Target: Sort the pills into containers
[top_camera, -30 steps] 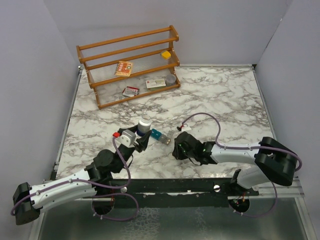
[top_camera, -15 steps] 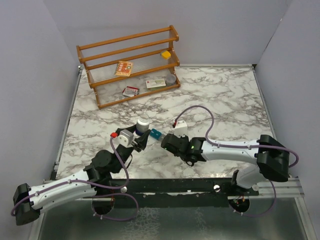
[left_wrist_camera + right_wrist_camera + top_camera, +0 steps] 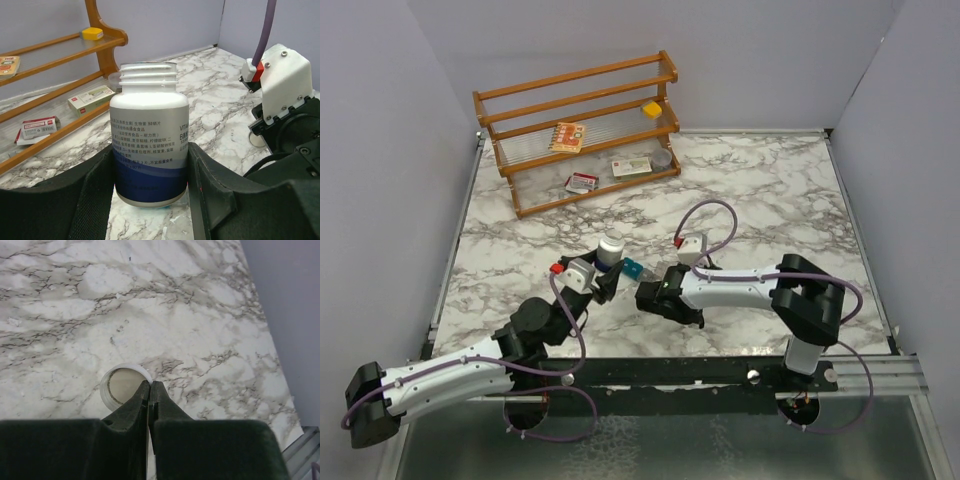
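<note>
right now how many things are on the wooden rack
5 on the rack: a yellow block near its top right, a patterned box lower and further left, and along the bottom shelf a red-and-white box, a green-and-white box and a round grey tub. None seems hidden.

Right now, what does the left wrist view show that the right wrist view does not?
Only the left wrist: an uncapped bottle held between the left fingers, the wooden rack behind. Only the right wrist: a white cap held by its rim between the shut right fingers. Both: the marble table.
</note>
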